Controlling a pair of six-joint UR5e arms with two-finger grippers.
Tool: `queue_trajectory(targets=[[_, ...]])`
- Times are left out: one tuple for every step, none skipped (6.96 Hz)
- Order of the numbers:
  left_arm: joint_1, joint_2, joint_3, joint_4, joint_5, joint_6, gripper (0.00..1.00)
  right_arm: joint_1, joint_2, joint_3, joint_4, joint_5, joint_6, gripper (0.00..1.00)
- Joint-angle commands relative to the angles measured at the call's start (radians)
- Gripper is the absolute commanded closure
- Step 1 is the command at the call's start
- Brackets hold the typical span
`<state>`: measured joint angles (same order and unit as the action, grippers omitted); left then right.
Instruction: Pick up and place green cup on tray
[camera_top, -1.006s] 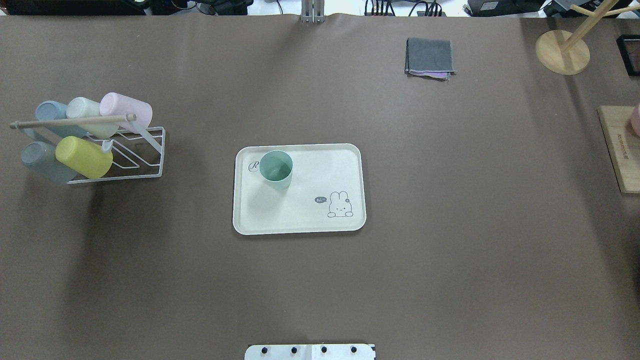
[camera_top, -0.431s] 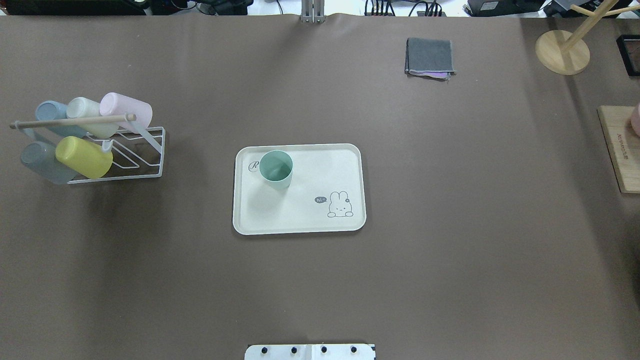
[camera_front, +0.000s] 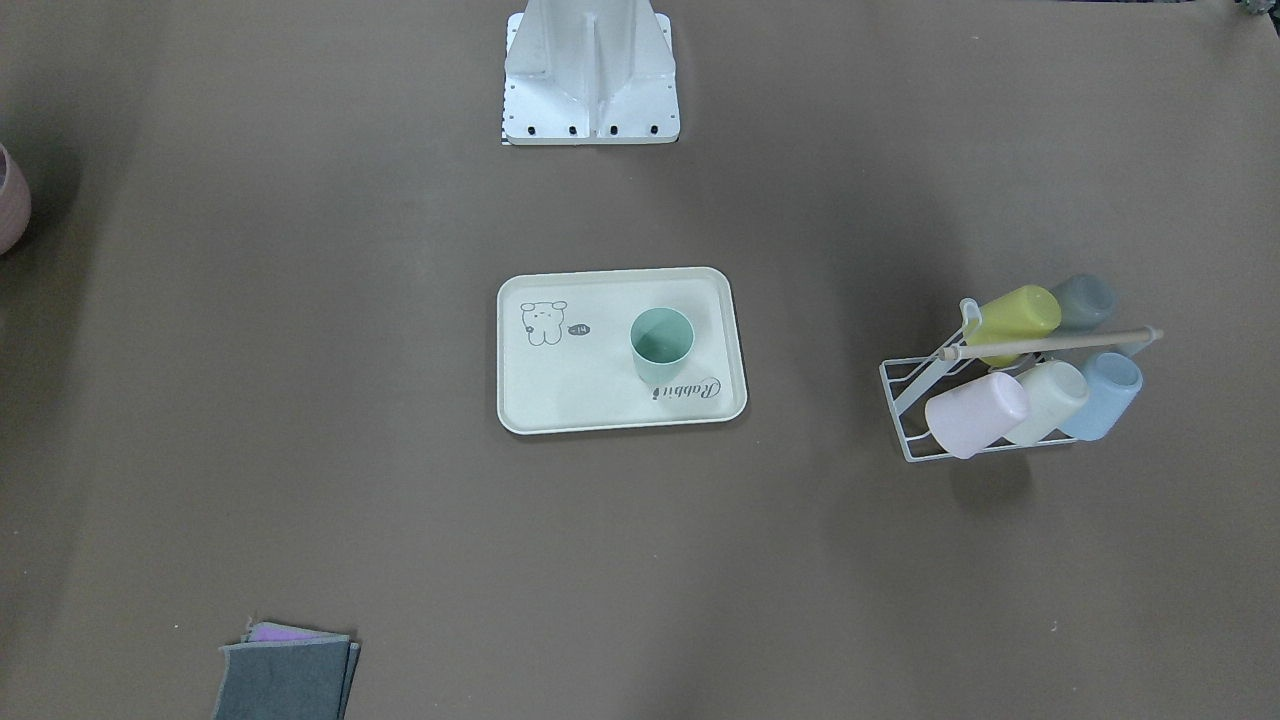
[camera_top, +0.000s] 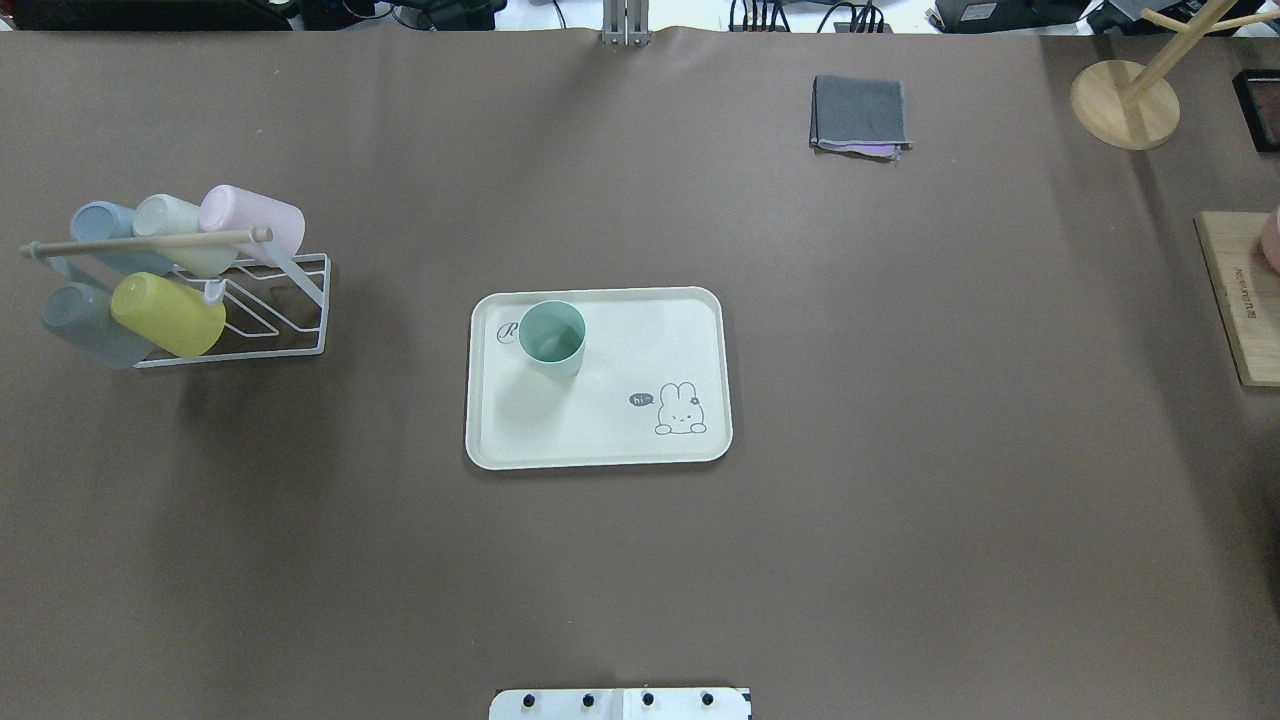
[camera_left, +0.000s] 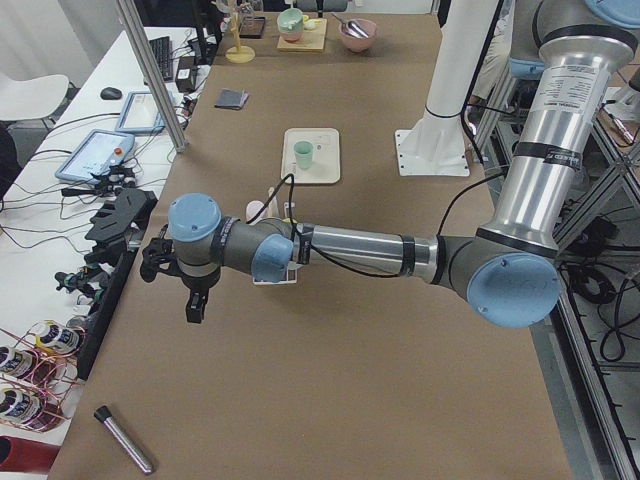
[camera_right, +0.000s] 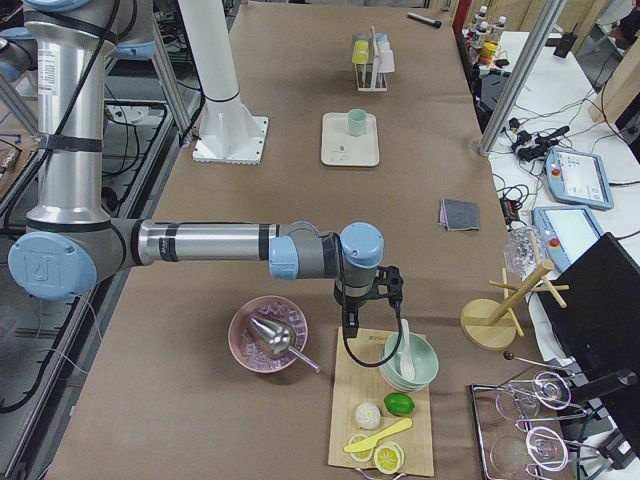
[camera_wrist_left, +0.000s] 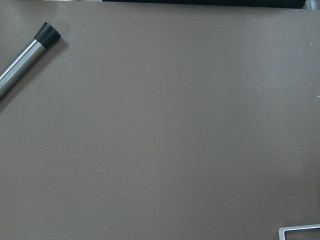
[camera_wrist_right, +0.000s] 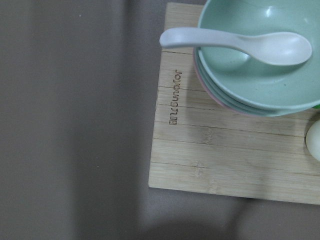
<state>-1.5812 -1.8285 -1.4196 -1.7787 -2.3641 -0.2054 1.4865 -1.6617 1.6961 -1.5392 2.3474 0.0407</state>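
In the overhead view the pale mint-green plastic cup (camera_top: 552, 338) on the cream rectangular tray (camera_top: 600, 440) covers all of the printed script (camera_top: 508, 332) but its first letter. The left gripper (camera_left: 191, 312) and right gripper (camera_right: 349, 318) show only in the side views, so how their jaws stand cannot be told. At the tabletop's right end the overhead picture's edge cuts off the bamboo board (camera_top: 1235, 300) and a pink bowl (camera_top: 1273, 240). The left wrist view cuts a black-capped metal tube (camera_wrist_left: 22, 62) at its left edge.

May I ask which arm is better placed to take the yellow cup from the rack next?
Left, probably: the left hand hangs near the rack holding the yellow cup, while the right hand is at the far end, by the bamboo board.
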Motion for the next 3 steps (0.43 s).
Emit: queue_trajectory(targets=[[0.023,-0.002,0.008,0.024,-0.016,0.001,0.02,0.000,0.000,-0.003,-0.001,0.000,0.001,0.00],[0.030,-0.001,0.017,0.110,-0.050,0.001,0.02,0.000,0.000,-0.004,-0.001,-0.002,0.002,0.00],[0.029,-0.003,0.019,0.143,-0.056,0.000,0.02,0.000,0.002,-0.004,-0.001,-0.002,0.002,0.00]])
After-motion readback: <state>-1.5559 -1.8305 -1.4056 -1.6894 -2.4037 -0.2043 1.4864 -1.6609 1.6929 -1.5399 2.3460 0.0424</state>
